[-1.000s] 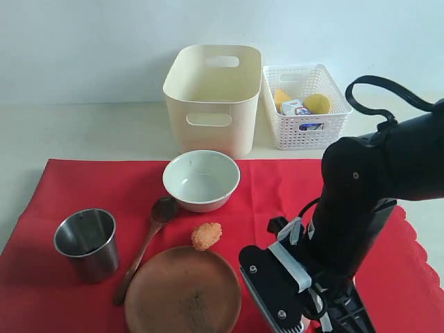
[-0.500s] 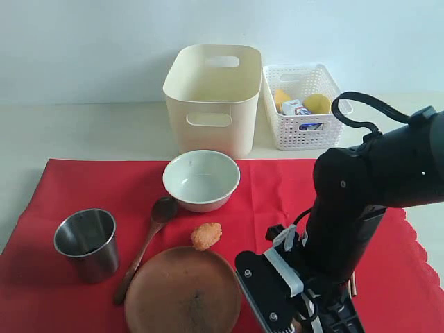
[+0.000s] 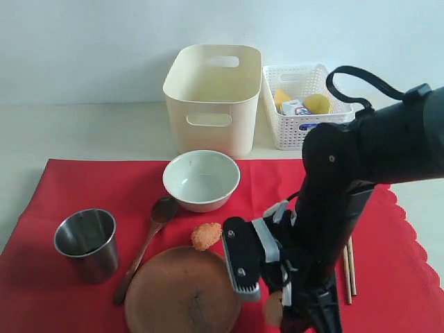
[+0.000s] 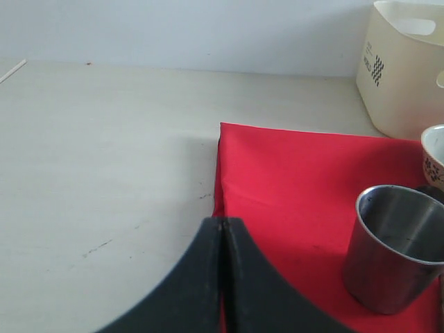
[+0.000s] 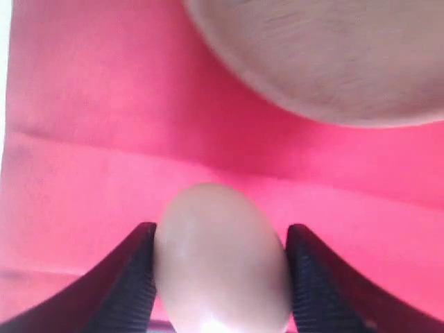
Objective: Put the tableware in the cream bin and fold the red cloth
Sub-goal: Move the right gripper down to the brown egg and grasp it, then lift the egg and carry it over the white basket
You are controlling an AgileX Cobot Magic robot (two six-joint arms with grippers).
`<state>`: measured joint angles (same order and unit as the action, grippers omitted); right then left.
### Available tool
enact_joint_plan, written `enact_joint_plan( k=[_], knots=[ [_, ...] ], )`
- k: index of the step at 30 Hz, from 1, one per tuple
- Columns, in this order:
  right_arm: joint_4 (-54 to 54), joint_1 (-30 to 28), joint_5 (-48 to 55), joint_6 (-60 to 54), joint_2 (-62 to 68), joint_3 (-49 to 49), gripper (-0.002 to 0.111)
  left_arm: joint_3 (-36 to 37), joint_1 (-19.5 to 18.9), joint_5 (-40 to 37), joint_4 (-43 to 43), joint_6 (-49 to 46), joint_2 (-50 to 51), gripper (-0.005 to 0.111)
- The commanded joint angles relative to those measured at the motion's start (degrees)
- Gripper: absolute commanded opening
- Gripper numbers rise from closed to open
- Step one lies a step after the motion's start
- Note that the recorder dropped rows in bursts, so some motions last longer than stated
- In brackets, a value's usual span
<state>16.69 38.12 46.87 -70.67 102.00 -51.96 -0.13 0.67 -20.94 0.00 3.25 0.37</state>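
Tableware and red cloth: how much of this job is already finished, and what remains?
Done: nothing visible yet; no tableware shows in the cream bin. In hand: the right jaws grip an egg, which is not tableware, over the red cloth beside the plate. Left: the bowl, cup, spoon and plate all lie on the cloth and must go into the bin; then the cloth, lying flat, needs folding.
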Motion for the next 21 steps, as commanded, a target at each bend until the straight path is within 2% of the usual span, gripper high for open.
enact_joint_plan(
  k=[1, 6, 11, 21],
  knots=[
    [-1.67, 0.21, 2.96, 12.64, -0.06, -3.94, 0.0, 0.13, -0.05, 0.64, -0.36, 0.24, -0.37, 0.0],
    [-6.17, 0.21, 5.21, 24.36, -1.35, -7.62, 0.0, 0.13, -0.05, 0.64, -0.36, 0.24, -0.37, 0.0],
    [-11.98, 0.21, 5.46, 30.89, -5.63, -8.5, 0.0, 0.13, -0.05, 0.64, -0.36, 0.24, -0.37, 0.0],
    [-14.41, -0.36, -3.39, 38.37, -17.86, -8.5, 0.0, 0.13, -0.05, 0.64, -0.36, 0.24, -0.37, 0.0]
  ],
)
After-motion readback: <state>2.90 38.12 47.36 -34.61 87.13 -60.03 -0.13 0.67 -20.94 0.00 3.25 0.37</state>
